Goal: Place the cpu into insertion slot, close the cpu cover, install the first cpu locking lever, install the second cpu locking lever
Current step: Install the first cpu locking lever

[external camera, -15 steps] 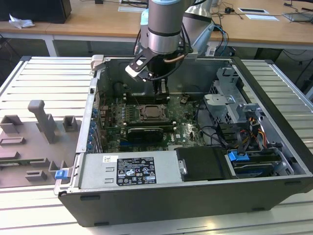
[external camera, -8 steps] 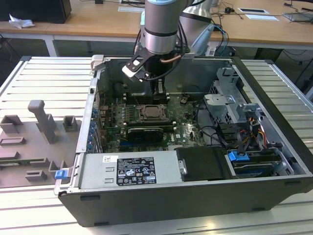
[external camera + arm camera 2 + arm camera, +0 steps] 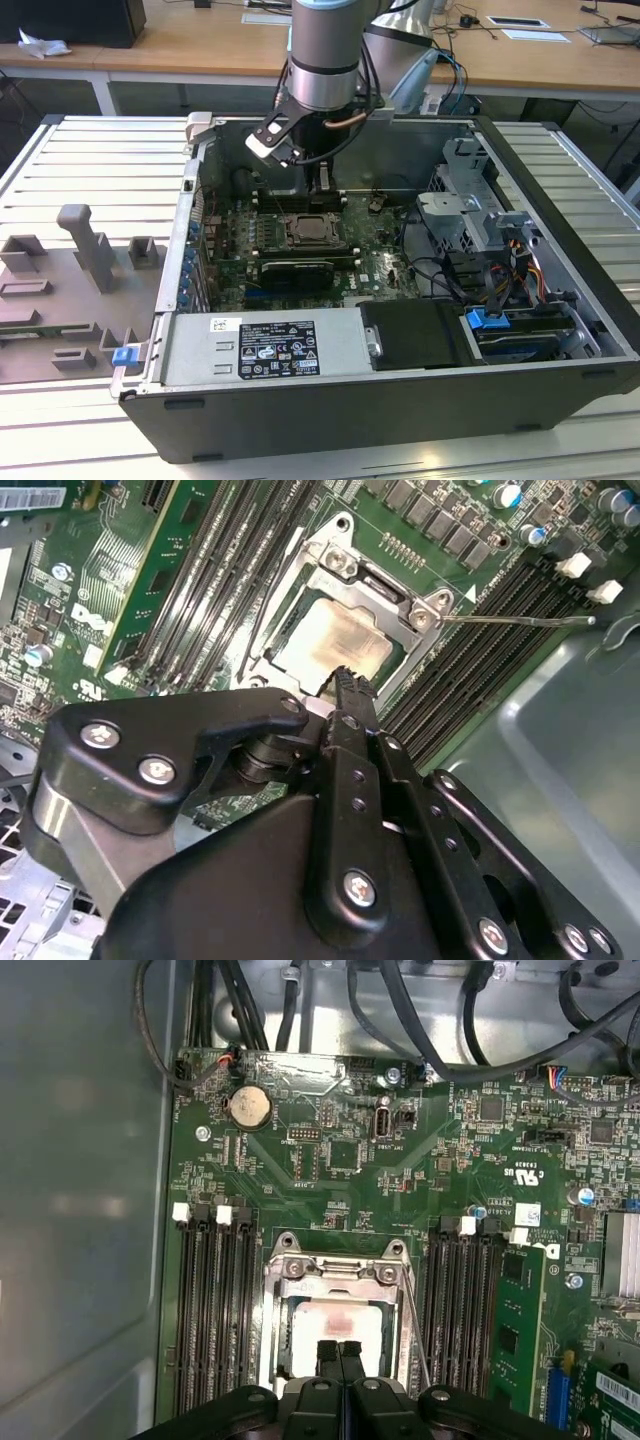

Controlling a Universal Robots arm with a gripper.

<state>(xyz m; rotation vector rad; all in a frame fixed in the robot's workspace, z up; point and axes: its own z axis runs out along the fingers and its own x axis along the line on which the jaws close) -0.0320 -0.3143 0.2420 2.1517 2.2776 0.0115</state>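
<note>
The cpu (image 3: 335, 1322) is seen seated in the insertion slot (image 3: 313, 232), which lies at the middle of the exterior view, inside the open computer case (image 3: 400, 410) set on the slatted counter (image 3: 60, 170). The cpu cover (image 3: 300, 1268) is laid flat over the chip, whose pale top is shown through the cover's window. In the second wrist view a thin wire lever (image 3: 520, 620) is seen running out from a corner of the cover, across the neighbouring memory slots (image 3: 480, 650). Whether it is latched cannot be told. The end effector (image 3: 339, 1352) is held just above the cpu, its two dark fingertips pressed together with nothing pinched between them. In the exterior view the arm is seen reaching down into the case from the upper middle of the frame.
</note>
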